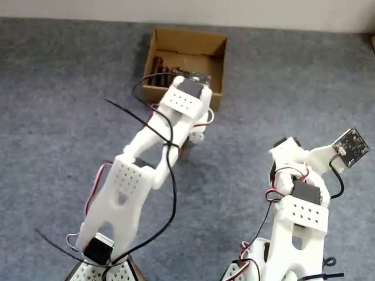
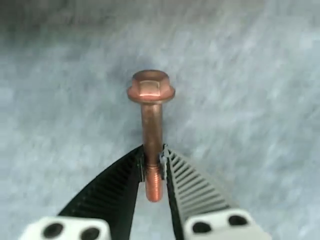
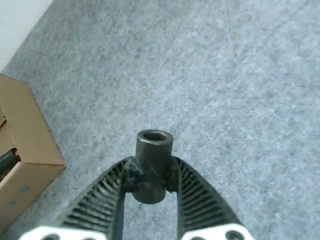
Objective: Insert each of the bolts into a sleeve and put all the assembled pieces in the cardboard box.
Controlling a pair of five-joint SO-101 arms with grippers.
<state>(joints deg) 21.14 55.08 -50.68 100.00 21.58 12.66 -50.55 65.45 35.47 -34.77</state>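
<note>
My left gripper (image 2: 152, 167) is shut on the threaded end of a copper bolt (image 2: 151, 120), whose hex flange head points away from the fingers over grey carpet. My right gripper (image 3: 151, 175) is shut on a dark metal sleeve (image 3: 153, 160), held with its open bore facing away from the wrist. The cardboard box (image 1: 217, 61) sits at the back centre of the high view, with dark and copper pieces (image 1: 161, 70) in its left part. The left arm (image 1: 170, 126) stretches up to just in front of the box. A corner of the box (image 3: 22, 150) lies beside the sleeve.
Grey carpet (image 1: 70, 105) covers the whole work surface. The right arm (image 1: 299, 211) stands at the lower right, apart from the left arm. Black and red cables (image 1: 170, 193) hang along both arms. A pale wall strip runs along the far edge.
</note>
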